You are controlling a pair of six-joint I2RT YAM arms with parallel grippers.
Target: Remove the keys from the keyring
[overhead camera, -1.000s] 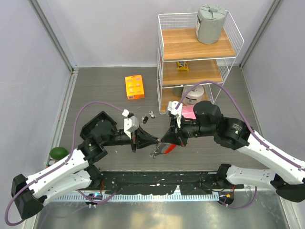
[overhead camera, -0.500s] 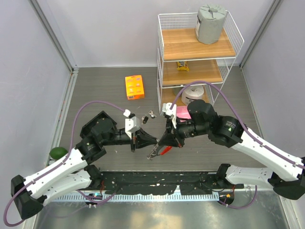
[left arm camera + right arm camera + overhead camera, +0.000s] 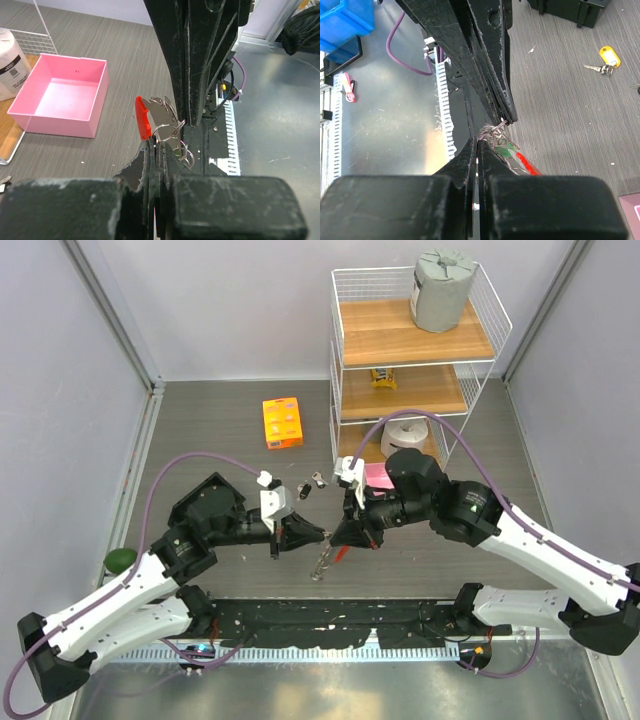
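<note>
Keys (image 3: 320,566) are hanging under the keyring (image 3: 161,131). The left gripper (image 3: 322,535) and the right gripper (image 3: 341,536) are both pinching the keyring.

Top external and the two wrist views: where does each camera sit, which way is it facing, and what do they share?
Top external: above and behind the bases, looking down at the table; both arms show, meeting at the keyring.
Left wrist: on the left wrist, looking along its own shut jaws at the keyring, right jaws opposite, pink box beyond.
Right wrist: faces the opposite way along its own jaws; left jaws opposite.
Shared: keyring and red strap, pinched by both jaws.
</note>
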